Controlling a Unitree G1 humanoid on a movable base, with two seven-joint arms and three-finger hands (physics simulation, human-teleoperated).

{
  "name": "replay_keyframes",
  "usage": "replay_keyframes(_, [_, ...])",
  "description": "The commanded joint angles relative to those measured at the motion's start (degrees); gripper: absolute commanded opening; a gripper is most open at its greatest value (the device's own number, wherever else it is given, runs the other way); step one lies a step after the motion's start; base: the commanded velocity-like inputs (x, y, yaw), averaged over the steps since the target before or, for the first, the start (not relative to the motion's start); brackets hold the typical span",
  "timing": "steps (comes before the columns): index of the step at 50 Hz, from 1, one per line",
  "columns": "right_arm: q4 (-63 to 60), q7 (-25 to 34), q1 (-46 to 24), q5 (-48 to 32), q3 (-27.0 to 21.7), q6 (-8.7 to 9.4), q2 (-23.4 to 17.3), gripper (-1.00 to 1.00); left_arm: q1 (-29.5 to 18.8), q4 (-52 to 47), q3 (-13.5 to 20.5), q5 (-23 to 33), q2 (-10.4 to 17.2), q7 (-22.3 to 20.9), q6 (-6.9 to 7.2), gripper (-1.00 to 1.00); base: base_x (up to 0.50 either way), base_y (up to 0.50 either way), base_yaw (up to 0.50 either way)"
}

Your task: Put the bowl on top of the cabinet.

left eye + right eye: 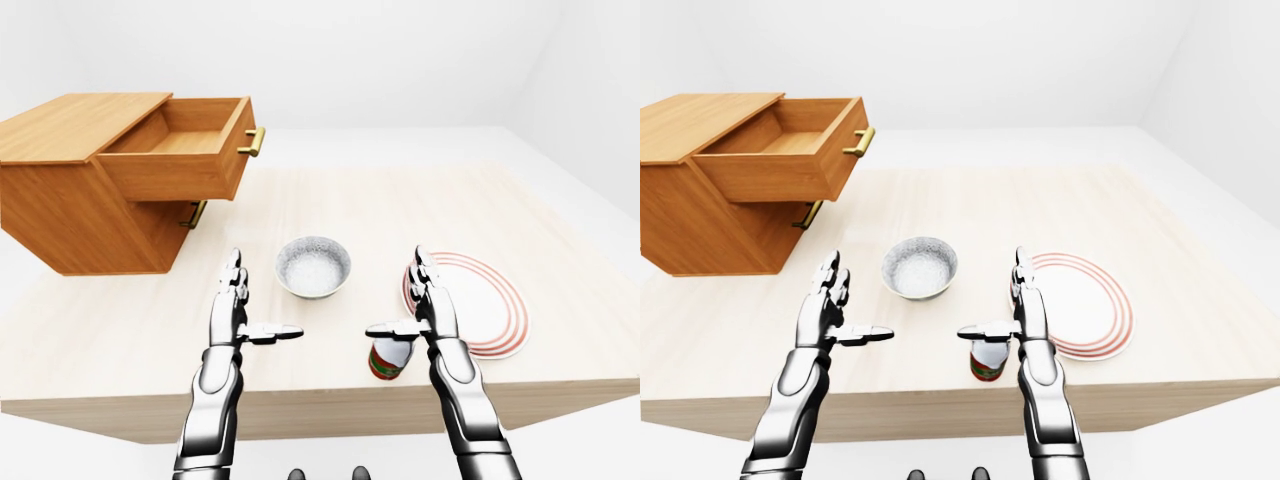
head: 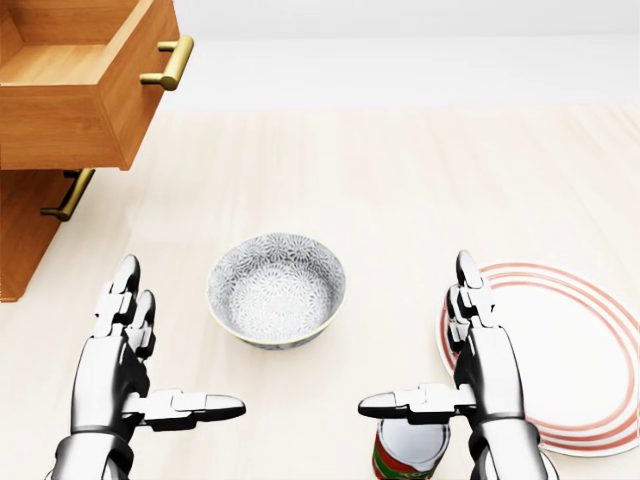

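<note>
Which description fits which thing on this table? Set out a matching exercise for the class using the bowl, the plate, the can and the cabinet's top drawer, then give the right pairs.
Things:
1. bowl
2. plate
3. can
4. top drawer

Descriptions:
A. pulled open, brass handle
B. white with red rings near the rim
C. grey patterned inside, empty, lying between the two hands in the head view
D. red and green label, partly hidden under the right hand's thumb

Pairs: 1-C, 2-B, 3-D, 4-A
</note>
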Motion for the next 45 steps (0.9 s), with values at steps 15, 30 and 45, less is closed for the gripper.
replay_keyframes(15, [-0.7,0.1,0.2,-0.2,0.4,0.09,0.1,1.0,0.3,-0.1,0.4,-0.5,0.1,0.0,-0.96,1.0,0.5,0.0,0.0])
replay_keyframes(30, [0.6,-1.4,-0.2,-1.3,0.3,-1.2,0.2,1.0,0.4,1.0,-0.4,0.9,0.0,0.0,-2.45,1.0,0.43,0.0,0.0])
replay_keyframes(45, [1.3,-2.2,-0.6,-0.9,-0.1,-1.54,0.2,1.0,5.1,-3.7,-4.7,10.4,-0.7,1.1,-8.14,1.0,0.0,0.0,0.0])
